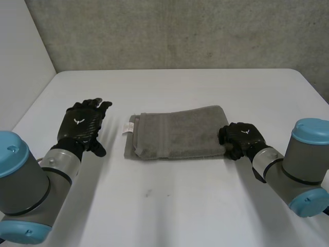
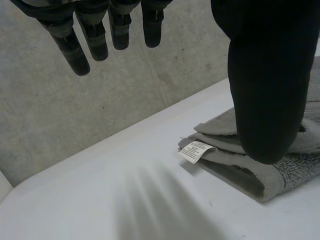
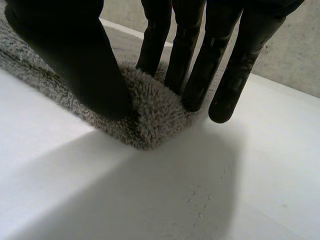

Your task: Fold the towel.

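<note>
Currently: right hand [image 1: 240, 138] pinches a corner of the folded grey terry towel [image 1: 177, 133], left hand [image 1: 82, 126] open beside it

I see the towel lying as a long rectangle near the middle of the white table [image 1: 180, 211]. Its long sides run across my head view. A small white label [image 1: 127, 127] sticks out at the end nearest the left hand.

My right hand sits at the opposite end, on the corner nearest the robot. In its wrist view the thumb presses into the pile on one side and the straight fingers [image 3: 192, 75] come down on the other. The towel [image 3: 150, 117] bunches up between them, so I read this as a pinch. The outermost finger hangs just past the towel's edge, over bare table.

My left hand is apart from the towel, off its label end, and hovers above the table with its back towards the head camera. In its wrist view the fingers [image 2: 80, 50] are straight and slightly spread, with the thumb held away from them, and they hold nothing. Past the thumb I can see the towel's [image 2: 280, 175] stacked layers and the label [image 2: 196, 151] at their edge. A grey concrete wall [image 1: 180, 31] stands behind the table.
</note>
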You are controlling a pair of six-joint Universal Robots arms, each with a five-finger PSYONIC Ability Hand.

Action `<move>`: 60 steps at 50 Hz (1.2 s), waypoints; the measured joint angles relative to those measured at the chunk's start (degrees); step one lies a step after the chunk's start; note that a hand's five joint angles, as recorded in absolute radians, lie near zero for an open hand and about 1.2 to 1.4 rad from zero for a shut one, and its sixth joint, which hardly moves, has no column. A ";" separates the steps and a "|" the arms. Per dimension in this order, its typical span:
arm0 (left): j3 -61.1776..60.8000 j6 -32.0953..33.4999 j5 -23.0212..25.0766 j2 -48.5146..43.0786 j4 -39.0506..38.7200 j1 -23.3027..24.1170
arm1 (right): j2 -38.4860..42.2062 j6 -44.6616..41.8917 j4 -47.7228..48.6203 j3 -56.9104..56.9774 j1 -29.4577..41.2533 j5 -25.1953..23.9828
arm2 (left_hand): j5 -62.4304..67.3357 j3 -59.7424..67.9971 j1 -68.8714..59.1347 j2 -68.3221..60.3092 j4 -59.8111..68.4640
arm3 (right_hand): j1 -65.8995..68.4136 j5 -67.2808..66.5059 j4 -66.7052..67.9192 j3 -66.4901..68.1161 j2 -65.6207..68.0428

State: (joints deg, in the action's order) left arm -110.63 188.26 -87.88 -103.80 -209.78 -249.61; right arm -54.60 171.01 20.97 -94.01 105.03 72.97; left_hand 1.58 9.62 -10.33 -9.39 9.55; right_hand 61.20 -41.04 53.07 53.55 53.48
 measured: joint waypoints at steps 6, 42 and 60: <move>0.02 -0.08 -0.09 0.34 0.08 0.14 | 0.53 -0.87 0.90 1.26 -0.40 3.53 | 0.00 0.00 0.00 0.00 0.00 | 15.27 -14.29 15.13 14.37 13.27; 7.58 -1.27 -0.16 3.25 3.19 0.48 | 4.57 -22.94 -10.17 19.90 28.60 -1.53 | 0.00 0.00 0.00 0.00 0.00 | -33.15 26.84 -30.49 -31.65 -31.98; 34.12 -9.68 -1.89 -14.73 23.39 9.07 | -5.53 11.41 -11.36 17.82 14.25 1.33 | 0.00 -0.11 0.29 0.00 0.00 | -49.11 37.06 -39.59 -41.14 -40.30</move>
State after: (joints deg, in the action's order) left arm -76.50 178.57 -89.77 -118.53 -186.39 -240.53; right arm -60.13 182.41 9.61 -76.18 119.28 74.30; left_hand 1.58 9.50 -10.03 -9.39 9.54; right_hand 12.09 -3.97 13.48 12.41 13.18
